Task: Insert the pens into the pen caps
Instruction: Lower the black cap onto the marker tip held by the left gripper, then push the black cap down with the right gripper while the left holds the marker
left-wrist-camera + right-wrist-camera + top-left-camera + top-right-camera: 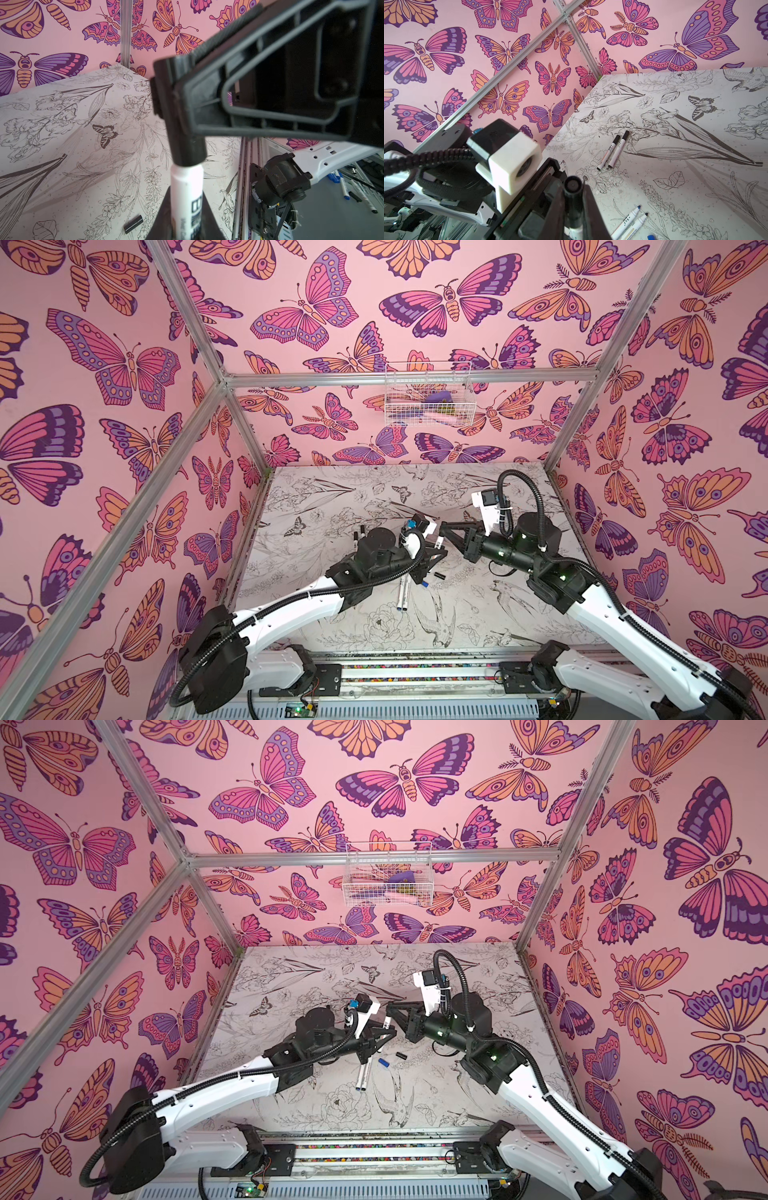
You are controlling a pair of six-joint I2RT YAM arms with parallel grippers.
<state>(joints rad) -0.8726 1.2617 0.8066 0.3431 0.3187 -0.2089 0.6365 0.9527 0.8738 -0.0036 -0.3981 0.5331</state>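
In both top views, near mid-frame, the left gripper [433,551] [384,1032] pinches the held pen [387,1020], and the right gripper [445,527] [391,1007] meets it from the right. Just below them on the table [332,506] lie two uncapped pens [402,593], a blue cap [424,584] and a loose black cap [439,574].

In the left wrist view the held pen [187,193] rises from bottom centre. It has a white barrel with dark print, and its end sits inside a black cap [188,149].

In the right wrist view, at bottom centre, the right gripper's jaws press on that cap, seen end-on. Two capped pens [612,151] lie side by side right of centre.
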